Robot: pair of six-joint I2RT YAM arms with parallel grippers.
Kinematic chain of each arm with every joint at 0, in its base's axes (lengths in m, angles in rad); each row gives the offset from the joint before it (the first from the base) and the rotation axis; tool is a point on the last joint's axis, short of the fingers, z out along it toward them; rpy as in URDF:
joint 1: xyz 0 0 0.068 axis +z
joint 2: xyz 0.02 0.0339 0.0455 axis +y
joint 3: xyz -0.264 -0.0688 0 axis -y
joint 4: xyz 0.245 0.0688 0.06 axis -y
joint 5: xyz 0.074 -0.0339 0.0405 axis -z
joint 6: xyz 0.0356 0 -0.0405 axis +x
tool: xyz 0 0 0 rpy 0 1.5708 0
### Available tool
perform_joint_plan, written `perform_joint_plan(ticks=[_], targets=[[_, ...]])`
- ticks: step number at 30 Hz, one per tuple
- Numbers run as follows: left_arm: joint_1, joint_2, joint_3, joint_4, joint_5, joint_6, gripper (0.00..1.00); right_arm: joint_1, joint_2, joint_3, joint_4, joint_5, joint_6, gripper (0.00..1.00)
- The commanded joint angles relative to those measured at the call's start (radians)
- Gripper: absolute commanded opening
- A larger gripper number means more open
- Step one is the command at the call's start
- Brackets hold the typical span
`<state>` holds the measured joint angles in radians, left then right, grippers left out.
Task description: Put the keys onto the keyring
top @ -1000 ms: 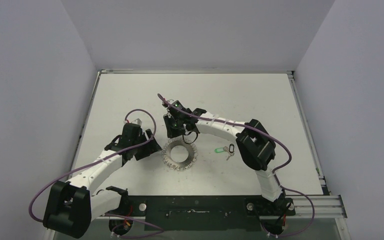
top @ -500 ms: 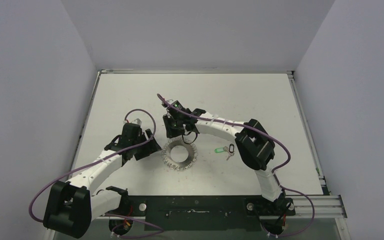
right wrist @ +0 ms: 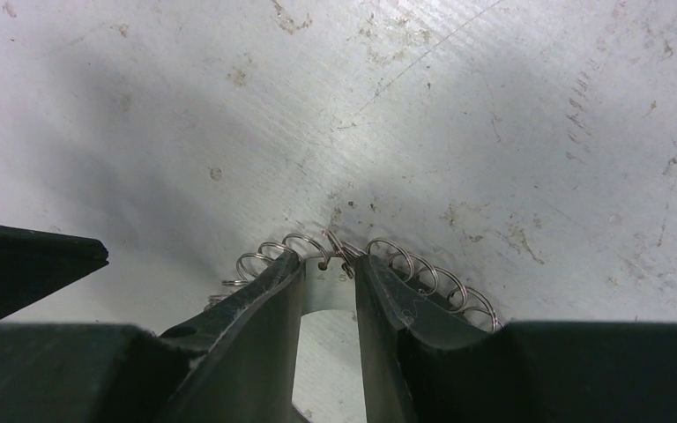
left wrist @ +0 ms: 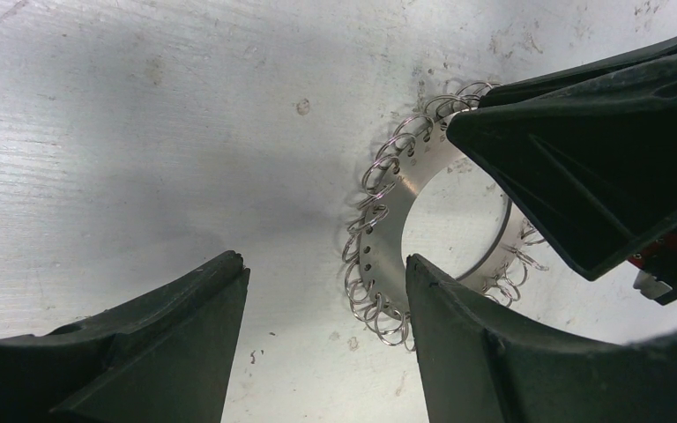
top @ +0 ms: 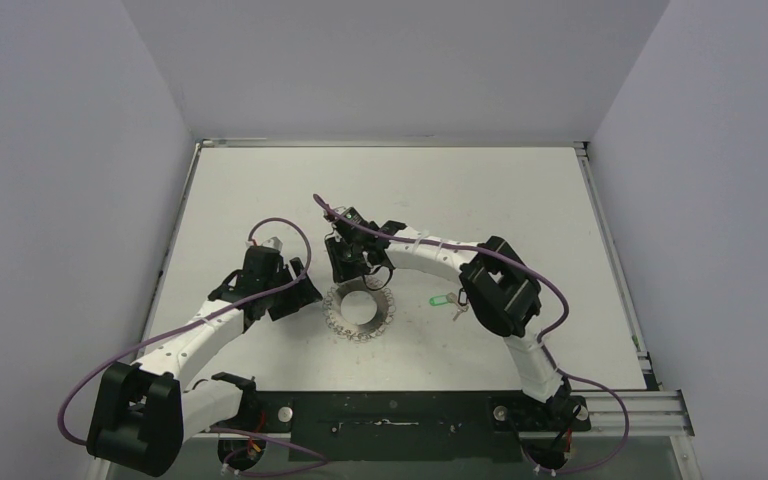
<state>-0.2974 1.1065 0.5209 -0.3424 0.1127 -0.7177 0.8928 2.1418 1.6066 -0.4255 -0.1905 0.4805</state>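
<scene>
The keyring, a silvery band fringed with small wire loops, lies flat on the table between both arms. My right gripper hovers over its far rim, jaws narrowly open. The band and a couple of loops show in the gap, with nothing pinched. At the ring's left side my left gripper stands wide open. Its right finger overlaps the rim, and bare table and the ring's edge show between its fingers. The keys, with a green tag and a black tag, lie on the table right of the ring, untouched.
The right arm's elbow hangs just beside the keys. Grey walls close in the white table on three sides. A metal rail runs along the near right edge.
The right gripper's jaws have parted slightly over the ring's far rim, and the right elbow has shifted a little left. The left arm, ring and keys have not moved.
</scene>
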Motion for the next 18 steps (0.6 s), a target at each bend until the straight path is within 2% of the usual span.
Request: perform_joint_plan(ticks=[1, 11, 18], targets=[[0.009, -0.011, 0.02, 0.009, 0.009, 0.014, 0.64, 0.007, 0.006, 0.041, 0.018, 0.002, 0.006, 0.3], [0.012, -0.011, 0.021, 0.009, 0.01, 0.015, 0.64, 0.006, 0.021, 0.035, 0.031, -0.015, 0.012, 0.26], [0.015, -0.01, 0.021, 0.009, 0.01, 0.015, 0.64, 0.006, 0.024, 0.033, 0.016, 0.016, -0.001, 0.31]])
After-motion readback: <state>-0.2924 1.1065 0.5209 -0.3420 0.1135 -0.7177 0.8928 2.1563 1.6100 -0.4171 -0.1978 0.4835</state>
